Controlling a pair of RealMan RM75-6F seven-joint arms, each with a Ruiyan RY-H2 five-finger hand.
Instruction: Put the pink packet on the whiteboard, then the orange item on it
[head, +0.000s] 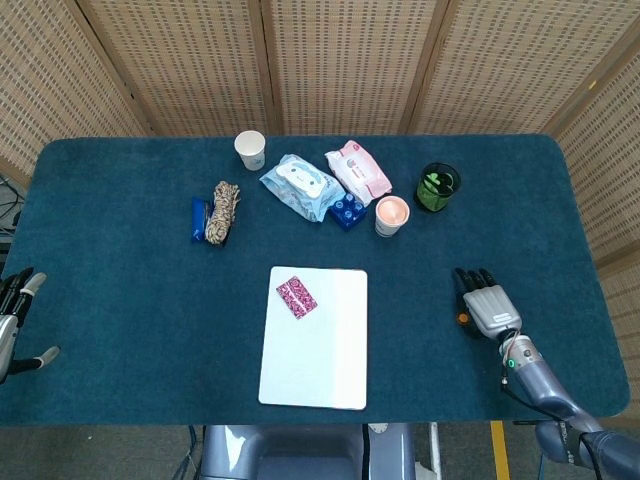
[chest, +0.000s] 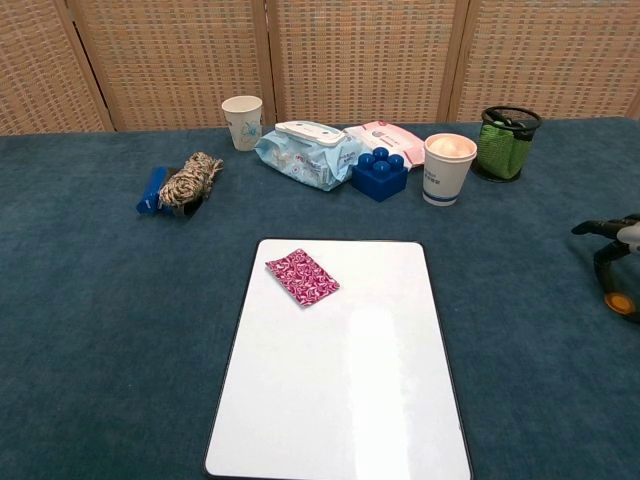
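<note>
The pink patterned packet (head: 296, 297) (chest: 302, 276) lies flat on the upper left part of the whiteboard (head: 330, 360) (chest: 350, 400), which sits at the table's near middle. A small orange item (head: 463, 319) (chest: 621, 302) lies on the blue cloth at the right. My right hand (head: 488, 304) (chest: 612, 244) hovers right over it with its dark fingers spread and arched down beside it. Whether a finger touches it is unclear. My left hand (head: 12, 322) hangs at the table's far left edge, fingers apart and holding nothing. The chest view does not show it.
Along the back stand a white paper cup (head: 251, 150), a blue wipes pack (head: 300, 186), a pink wipes pack (head: 357, 171), a blue brick (head: 348, 211), a second paper cup (head: 391, 215) and a green mesh holder (head: 437, 187). A rope bundle (head: 225, 211) lies on a blue packet (head: 198, 219).
</note>
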